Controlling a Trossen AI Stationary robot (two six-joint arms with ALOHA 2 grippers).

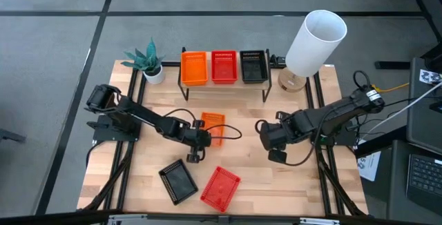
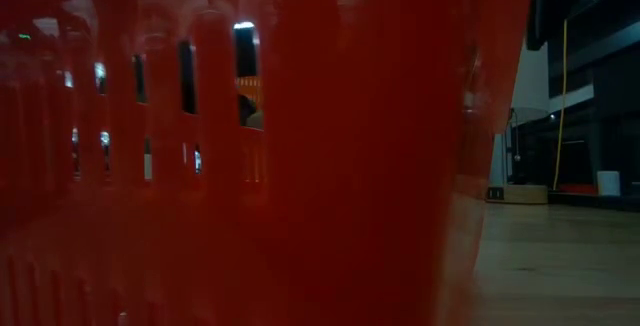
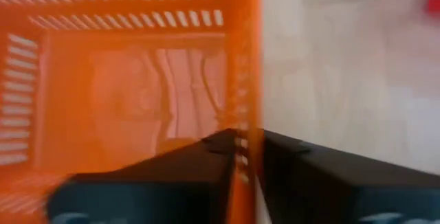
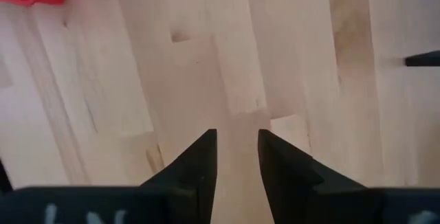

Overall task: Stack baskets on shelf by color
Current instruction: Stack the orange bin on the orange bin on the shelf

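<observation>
the left claw [image 3: 242, 157] is clamped on one side wall of an orange basket [image 1: 213, 129], one dark finger inside the wall and the other outside it. that basket sits near the middle of the counter [image 1: 297, 183], and from above the left arm reaches in to it from the counter's left edge.

the right claw [image 4: 237, 148] hangs over bare wood to the right of the middle, its fingers a little apart and holding nothing.

nearer the front edge lie two loose baskets: a black basket [image 1: 178, 181] and, just beside it on its right, a red basket [image 1: 221, 187], both turned at an angle. the red one fills nearly the whole low view, right against that camera.

at the back stands the shelf [image 1: 273, 77], with three baskets in a row on top: orange on shelf [image 1: 194, 67] at the left, red on shelf [image 1: 224, 66] in the middle, black on shelf [image 1: 253, 66] at the right, each close beside the next.

a small potted plant [image 1: 146, 61] sits left of the shelf, a white lamp [image 1: 314, 42] to its right.
</observation>
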